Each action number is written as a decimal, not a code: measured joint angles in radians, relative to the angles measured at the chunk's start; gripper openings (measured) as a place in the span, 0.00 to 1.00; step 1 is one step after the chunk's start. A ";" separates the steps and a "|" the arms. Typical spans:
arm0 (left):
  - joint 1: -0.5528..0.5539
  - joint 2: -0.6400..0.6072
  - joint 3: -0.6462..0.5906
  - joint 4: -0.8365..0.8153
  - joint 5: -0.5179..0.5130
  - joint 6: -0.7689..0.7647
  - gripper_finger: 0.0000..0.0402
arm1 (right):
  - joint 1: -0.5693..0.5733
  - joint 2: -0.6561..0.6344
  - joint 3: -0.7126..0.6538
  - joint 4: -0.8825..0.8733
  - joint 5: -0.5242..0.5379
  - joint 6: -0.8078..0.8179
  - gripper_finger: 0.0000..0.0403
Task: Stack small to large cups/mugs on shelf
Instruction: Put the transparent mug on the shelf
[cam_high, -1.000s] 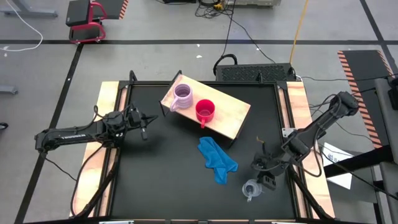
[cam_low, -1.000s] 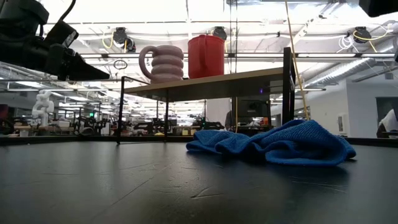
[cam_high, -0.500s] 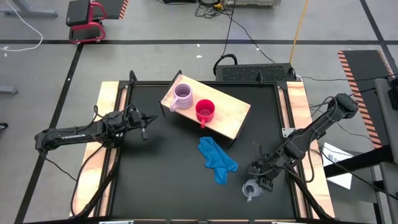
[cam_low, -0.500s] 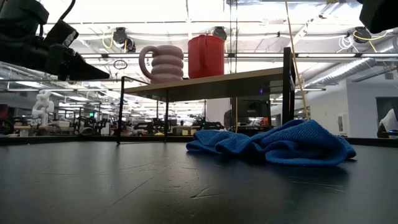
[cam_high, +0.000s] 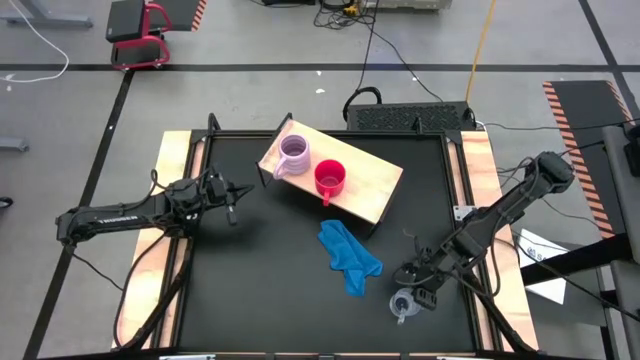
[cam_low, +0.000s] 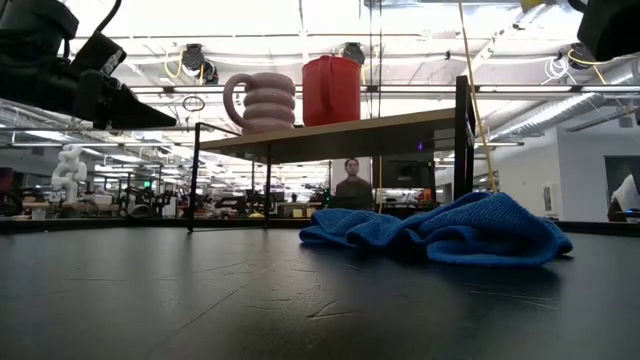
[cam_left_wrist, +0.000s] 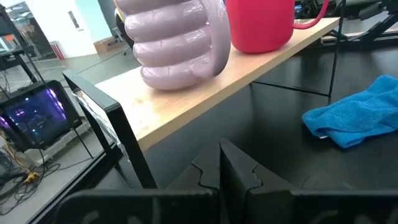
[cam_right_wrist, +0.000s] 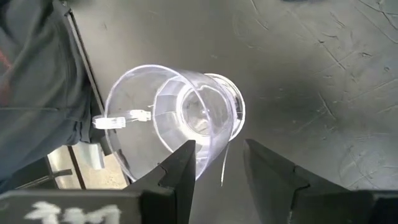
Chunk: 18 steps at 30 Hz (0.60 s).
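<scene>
The shelf (cam_high: 345, 172) stands at the table's far middle on its short legs. On its board stand the ribbed lilac-pink mug (cam_high: 294, 154) and the red mug (cam_high: 330, 178), side by side; both also show in the low view, lilac mug (cam_low: 262, 101) and red mug (cam_low: 331, 90). The clear cup (cam_high: 402, 305) stands on its base near the table's near right corner. My right gripper (cam_high: 418, 283) hovers open just beside and above it; in the right wrist view the clear cup (cam_right_wrist: 171, 118) lies just ahead of the fingers. My left gripper (cam_left_wrist: 222, 168) waits shut, left of the shelf.
A crumpled blue cloth (cam_high: 350, 258) lies on the black tabletop between the shelf and the clear cup. Wooden side rails (cam_high: 170, 200) border the table on the left and right. A person (cam_low: 352, 180) shows far behind the shelf in the low view.
My right gripper has moved a little toward the table's near edge and left, closing on the clear cup, and stayed open. The cup, the two mugs and the cloth have kept still. A person has come into sight behind the shelf.
</scene>
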 joint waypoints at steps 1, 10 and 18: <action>0.000 0.000 0.000 0.001 0.000 0.000 0.01 | 0.000 0.002 0.000 -0.002 0.000 0.000 0.32; 0.000 0.000 0.000 0.001 0.000 -0.001 0.01 | 0.000 0.002 0.000 -0.036 -0.002 0.000 0.28; 0.000 0.000 0.000 0.002 0.000 -0.002 0.01 | -0.003 0.002 -0.001 -0.047 -0.002 -0.002 0.14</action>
